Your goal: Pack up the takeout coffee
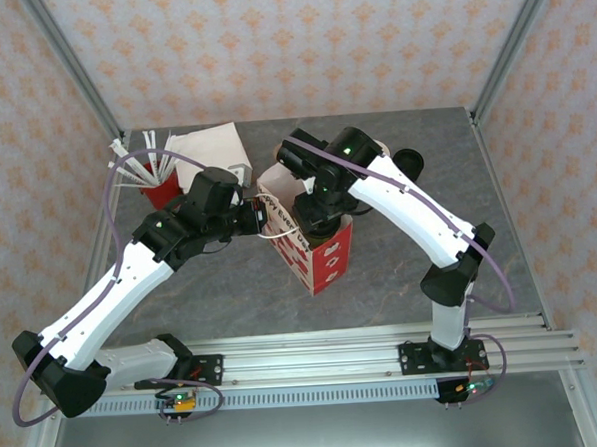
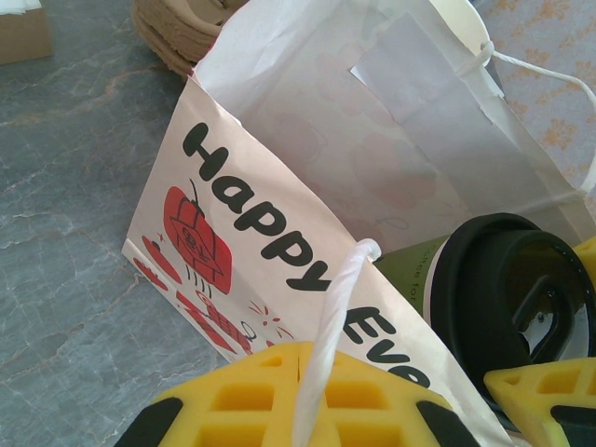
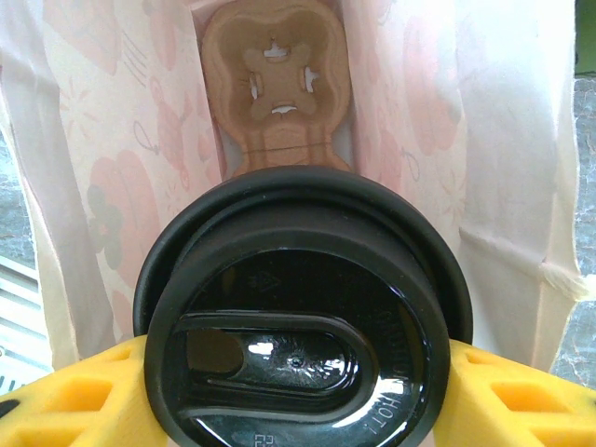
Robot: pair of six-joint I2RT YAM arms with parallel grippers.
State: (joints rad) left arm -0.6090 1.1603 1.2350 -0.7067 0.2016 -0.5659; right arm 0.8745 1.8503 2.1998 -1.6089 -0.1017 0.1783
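Observation:
The takeout coffee point(image 3: 298, 317), a green-sided cup point(image 2: 414, 270) with a black lid, sits in my right gripper point(image 3: 298, 372). Its yellow fingers point(image 3: 507, 400) are shut on the cup's sides just under the lid. The cup hangs in the mouth of a white paper bag point(image 2: 279, 140) printed with red pictures and black lettering. A brown cardboard carrier point(image 3: 275, 84) lies at the bag's bottom. My left gripper point(image 2: 312, 358) is shut on the bag's white twisted handle point(image 2: 340, 289), holding that side up. From above, both grippers meet at the bag point(image 1: 326, 262), the left point(image 1: 261, 217) beside it, the right point(image 1: 318, 217) over its opening.
A red cup of white sticks point(image 1: 156, 186) and a white paper sheet point(image 1: 209, 148) stand at the back left. A small black round object point(image 1: 407, 163) lies behind the right arm. A stack of brown carriers point(image 2: 177, 33) and a cardboard box point(image 2: 23, 33) lie beyond the bag.

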